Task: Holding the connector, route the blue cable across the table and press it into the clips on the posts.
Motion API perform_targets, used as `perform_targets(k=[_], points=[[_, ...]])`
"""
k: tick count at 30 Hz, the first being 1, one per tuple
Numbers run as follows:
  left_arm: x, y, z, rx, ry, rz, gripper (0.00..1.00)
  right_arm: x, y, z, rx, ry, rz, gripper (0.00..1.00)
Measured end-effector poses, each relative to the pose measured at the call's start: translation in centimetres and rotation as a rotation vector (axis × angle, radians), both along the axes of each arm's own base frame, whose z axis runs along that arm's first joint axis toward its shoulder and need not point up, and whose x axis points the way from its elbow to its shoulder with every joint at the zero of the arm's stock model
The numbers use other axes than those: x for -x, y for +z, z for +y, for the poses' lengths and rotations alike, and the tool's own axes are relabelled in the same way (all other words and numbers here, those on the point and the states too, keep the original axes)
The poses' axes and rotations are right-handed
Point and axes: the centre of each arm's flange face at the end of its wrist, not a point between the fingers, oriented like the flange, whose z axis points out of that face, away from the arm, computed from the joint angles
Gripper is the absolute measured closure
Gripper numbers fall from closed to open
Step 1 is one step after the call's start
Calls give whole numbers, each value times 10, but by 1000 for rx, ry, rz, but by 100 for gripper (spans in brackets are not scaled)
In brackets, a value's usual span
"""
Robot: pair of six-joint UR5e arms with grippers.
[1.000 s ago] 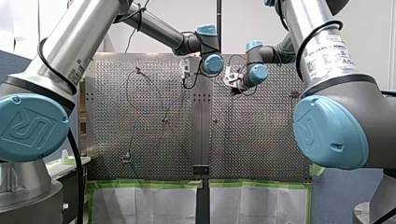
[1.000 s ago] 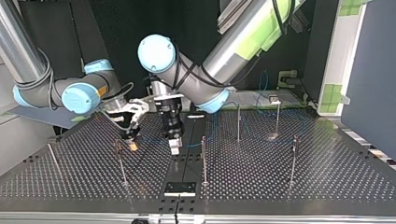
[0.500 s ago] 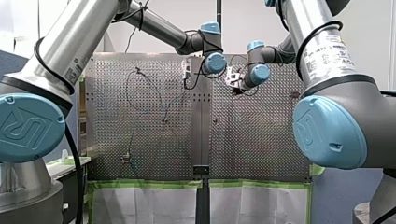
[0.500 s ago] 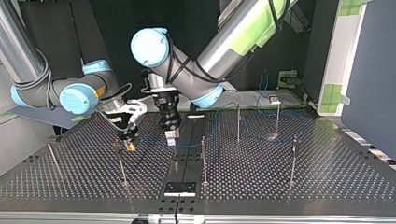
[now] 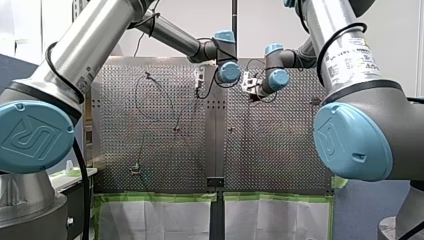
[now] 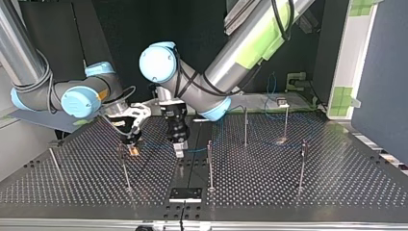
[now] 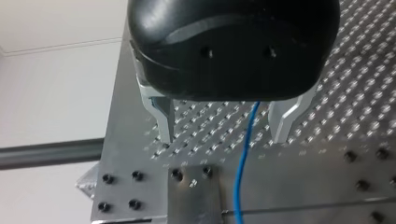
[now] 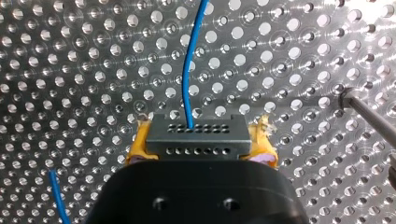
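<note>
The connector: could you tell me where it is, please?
Right wrist view: the connector sits between my right gripper's yellow pads, blue cable leading ahead over the table.

In the front view you face a white wall [image 5: 260, 25] beyond the table [image 5: 280, 150], a dark pole [image 5: 233, 15] rising before it. White sheets [image 5: 155, 220] edged in green tape [image 5: 155, 196] hang at the near edge. In the top view you see a black backdrop [image 6: 110, 33], a blue-grey partition [image 6: 385, 86] at its right.
</note>
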Motion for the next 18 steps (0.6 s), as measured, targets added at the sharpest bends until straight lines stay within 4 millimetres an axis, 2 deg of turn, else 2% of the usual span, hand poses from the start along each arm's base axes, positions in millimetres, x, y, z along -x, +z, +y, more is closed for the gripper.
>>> perform_targets(k=[10,18], points=[[-28,3,22,-15,-6,0,0,0,0,0,0,1,0,100],[-37,-14,10,-30,-16,42,0,-1,0,1,-1,4,0,100]])
